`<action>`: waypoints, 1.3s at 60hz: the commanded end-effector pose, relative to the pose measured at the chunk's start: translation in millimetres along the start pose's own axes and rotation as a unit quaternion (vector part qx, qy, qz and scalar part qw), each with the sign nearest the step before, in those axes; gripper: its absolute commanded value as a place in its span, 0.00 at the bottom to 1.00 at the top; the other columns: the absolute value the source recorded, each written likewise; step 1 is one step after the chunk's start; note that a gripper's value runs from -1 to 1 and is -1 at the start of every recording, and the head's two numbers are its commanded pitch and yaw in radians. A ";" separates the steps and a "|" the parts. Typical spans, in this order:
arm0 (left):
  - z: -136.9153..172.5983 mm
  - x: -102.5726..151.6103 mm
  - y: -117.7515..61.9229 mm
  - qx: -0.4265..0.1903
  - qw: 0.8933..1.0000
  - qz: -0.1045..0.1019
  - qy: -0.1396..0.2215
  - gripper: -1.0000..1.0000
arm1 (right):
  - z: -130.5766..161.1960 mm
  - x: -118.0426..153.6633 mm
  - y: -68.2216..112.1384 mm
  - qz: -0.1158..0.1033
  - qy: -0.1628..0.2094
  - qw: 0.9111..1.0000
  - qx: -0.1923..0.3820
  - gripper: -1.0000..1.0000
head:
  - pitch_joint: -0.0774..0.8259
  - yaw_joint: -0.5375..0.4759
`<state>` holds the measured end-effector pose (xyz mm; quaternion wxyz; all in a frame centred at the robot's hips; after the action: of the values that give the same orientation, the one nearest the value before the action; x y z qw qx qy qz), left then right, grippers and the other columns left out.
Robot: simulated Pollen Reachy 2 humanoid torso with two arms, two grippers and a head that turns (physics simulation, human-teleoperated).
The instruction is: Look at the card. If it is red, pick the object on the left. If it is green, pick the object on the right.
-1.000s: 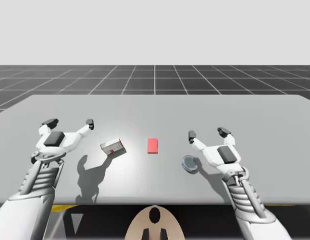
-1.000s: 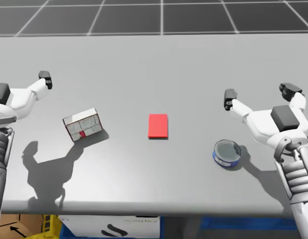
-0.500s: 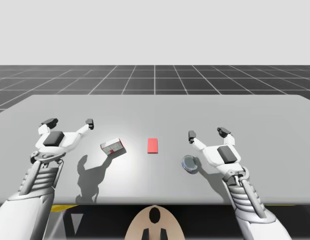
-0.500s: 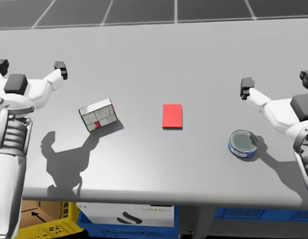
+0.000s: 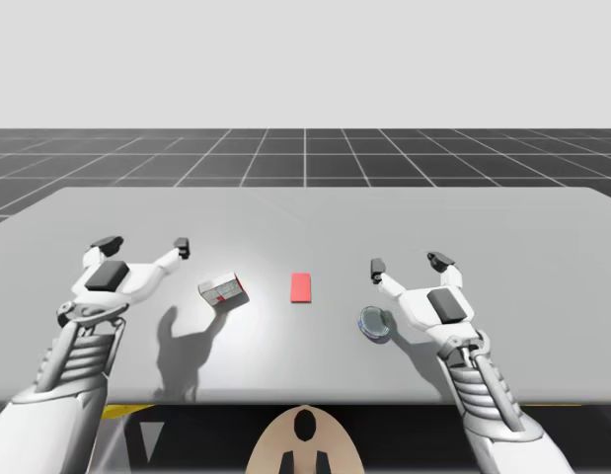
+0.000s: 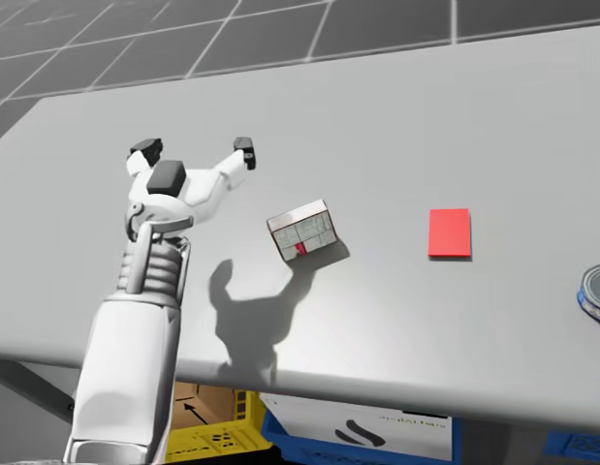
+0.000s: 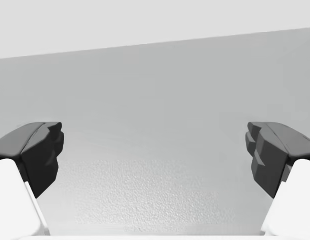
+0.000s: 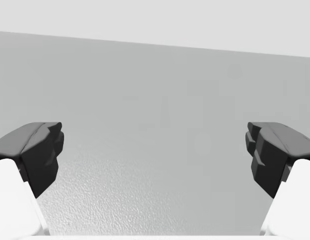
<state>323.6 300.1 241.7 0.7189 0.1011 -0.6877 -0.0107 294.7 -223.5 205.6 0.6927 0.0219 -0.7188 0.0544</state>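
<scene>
OK, left gripper (image 5: 144,243) spread wide and holding nothing, above the table (image 5: 305,212), near the left side of the white box (image 5: 223,290) (skewed, red patch on one face). Next the red card (image 5: 301,287) mid-table, apart from the box, then the flat blue round can (image 5: 375,322) right of the card. Right gripper (image 5: 410,263) likewise spread wide, nothing held, just beside the can.

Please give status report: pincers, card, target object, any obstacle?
Left pincer open, empty, apart from the white box. Right pincer open, empty, near the blue can. Card red; box left of it, untouched. No obstacle seen.
</scene>
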 end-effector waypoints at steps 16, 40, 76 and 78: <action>67.7 29.8 3.4 -0.195 0.979 0.050 0.040 0.00 | 0.0 -5.2 4.6 -0.005 0.008 1.000 -0.002 0.00 | 0.83 0.85; 107.0 -54.7 30.6 -0.291 0.948 0.037 0.121 0.00 | -1.3 -6.5 4.6 -0.001 0.006 1.000 -0.002 0.00 | 0.82 0.87; 37.7 -75.2 -18.3 -0.302 0.941 0.020 0.149 0.00 | -1.7 -4.3 3.3 -0.004 0.002 1.000 -0.002 0.00 | 0.81 0.87; 35.0 -74.0 -20.2 -0.302 0.941 0.022 0.148 0.00 | -1.7 -4.3 3.3 -0.004 0.002 1.000 -0.002 0.00 | 0.81 0.87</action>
<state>268.2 297.7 164.8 0.8130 -0.1387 -0.5340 -0.1861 296.7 -222.6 202.0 0.6934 0.0184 -0.7182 0.0548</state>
